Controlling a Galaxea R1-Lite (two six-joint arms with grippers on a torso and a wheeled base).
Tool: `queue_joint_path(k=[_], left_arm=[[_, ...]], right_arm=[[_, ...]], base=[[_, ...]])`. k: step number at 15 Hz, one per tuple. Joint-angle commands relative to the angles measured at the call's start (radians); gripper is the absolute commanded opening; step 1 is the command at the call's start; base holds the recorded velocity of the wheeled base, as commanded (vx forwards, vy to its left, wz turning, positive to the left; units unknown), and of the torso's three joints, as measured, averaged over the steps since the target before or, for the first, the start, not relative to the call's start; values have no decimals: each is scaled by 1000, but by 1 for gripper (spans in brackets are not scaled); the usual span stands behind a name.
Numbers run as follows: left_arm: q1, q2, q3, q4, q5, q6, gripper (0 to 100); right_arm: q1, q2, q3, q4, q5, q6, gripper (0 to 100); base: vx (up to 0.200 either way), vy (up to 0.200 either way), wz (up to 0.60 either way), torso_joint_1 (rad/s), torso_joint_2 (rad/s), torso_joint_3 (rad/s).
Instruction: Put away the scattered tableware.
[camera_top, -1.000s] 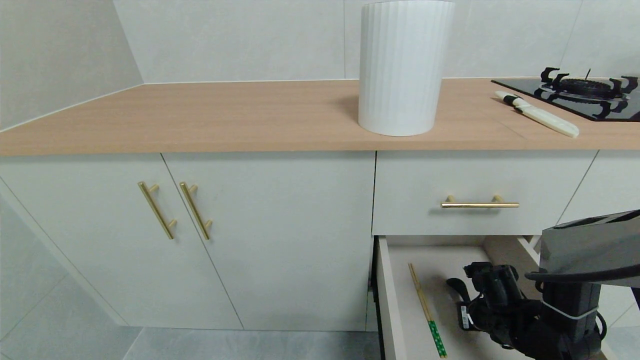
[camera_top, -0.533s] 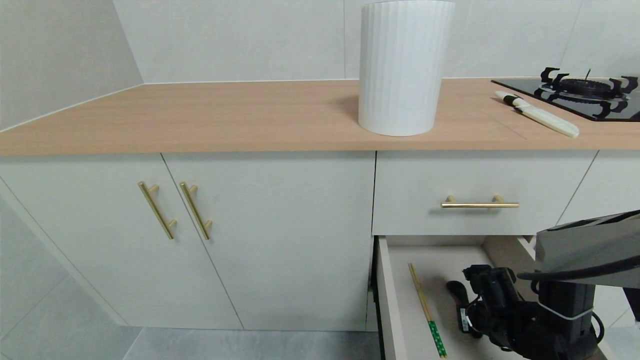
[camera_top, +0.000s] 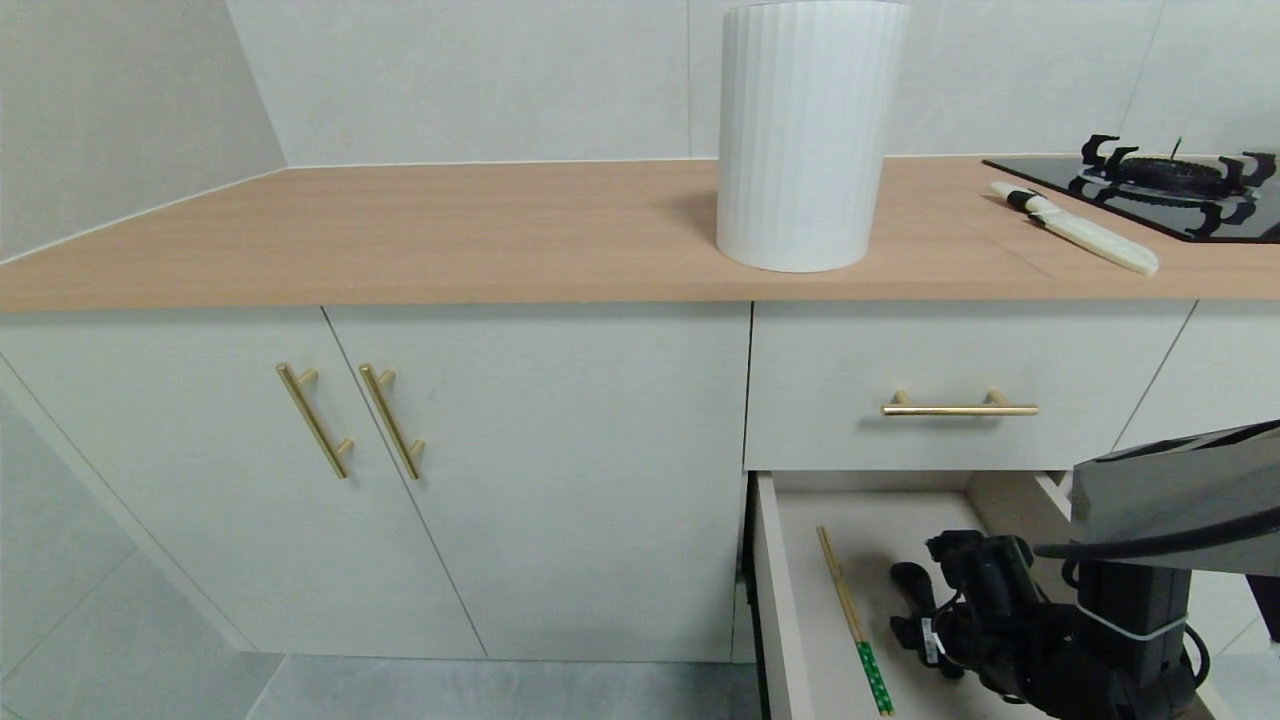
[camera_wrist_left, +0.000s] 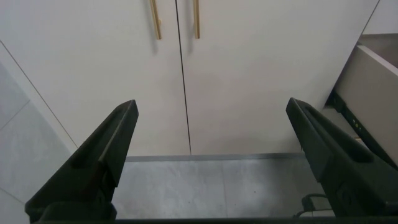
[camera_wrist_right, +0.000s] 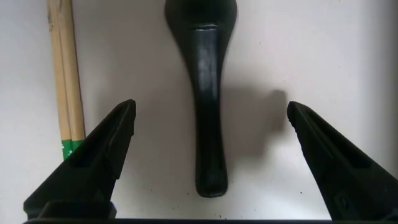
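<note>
The right gripper (camera_wrist_right: 209, 124) hung low inside the open drawer (camera_top: 775, 590), its fingers (camera_wrist_right: 93, 168) spread wide and gripping nothing. Directly beneath them, on the drawer floor, lay the one black spoon (camera_wrist_right: 208, 93). It sat centred in the gap and touched neither finger, its long axis running along the fingers and front to back in the drawer, bowl toward the drawer's back. Just beside it, toward the drawer's left wall, lay one pair of chopsticks (camera_wrist_right: 65, 74), two sticks with green ends, roughly parallel to the spoon and apart from it. To the left of the drawer, the left gripper (camera_wrist_left: 210, 118) faced the cabinet doors (camera_wrist_left: 249, 62) low down, its fingers (camera_wrist_left: 93, 168) likewise wide and empty. Above the drawer, on the counter (camera_top: 450, 230), lay a single pale knife (camera_top: 1085, 232) with a dark band on its handle. It was over the drawer's right side and lay slantwise, handle end toward the stove (camera_top: 1170, 180) and tip toward the counter's front edge. One tall white ribbed canister (camera_top: 800, 140) stood over the drawer's left side. With spoon and chopsticks already stowed, the knife looked like the one piece left out. It lay well above the right fingers, and the right arm seemed the nearer one to fetch it.
</note>
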Motion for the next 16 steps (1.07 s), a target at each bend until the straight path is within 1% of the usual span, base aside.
queue_joint_path(k=[1, 3, 4, 5, 7, 9, 11, 13, 15, 16], left_arm=[[0, 0, 0, 0, 1, 0, 100], [0, 0, 0, 0, 0, 0, 100], [0, 0, 0, 0, 0, 0, 100], [0, 0, 0, 0, 0, 0, 100], [0, 0, 0, 0, 0, 0, 100], [0, 0, 0, 0, 0, 0, 100], [0, 0, 0, 0, 0, 0, 100], [0, 0, 0, 0, 0, 0, 100], [0, 0, 0, 2, 0, 6, 100], [0, 0, 0, 2, 0, 10, 100]], right_arm=[[1, -32, 9, -1, -9, -2, 100], [1, -110, 34, 8, -21, -7, 100], [-2, -205, 53, 30, -21, -8, 100], [-5, -316, 57, 100, -19, -8, 100], [-4, -512, 46, 271, -6, -10, 100], [1, -715, -5, 492, 48, -10, 100], [2, -862, -97, 791, 60, -4, 100], [12, -972, -169, 1015, 116, -4, 100], [42, -1066, -221, 1187, 188, -4, 100], [48, -1075, -227, 1205, 192, -4, 100]], base=[[0, 0, 0, 0, 0, 0], [0, 0, 0, 0, 0, 0], [0, 0, 0, 0, 0, 0], [0, 0, 0, 0, 0, 0], [0, 0, 0, 0, 0, 0], [0, 0, 0, 0, 0, 0], [0, 0, 0, 0, 0, 0], [0, 0, 0, 0, 0, 0], [0, 0, 0, 0, 0, 0], [0, 0, 0, 0, 0, 0]])
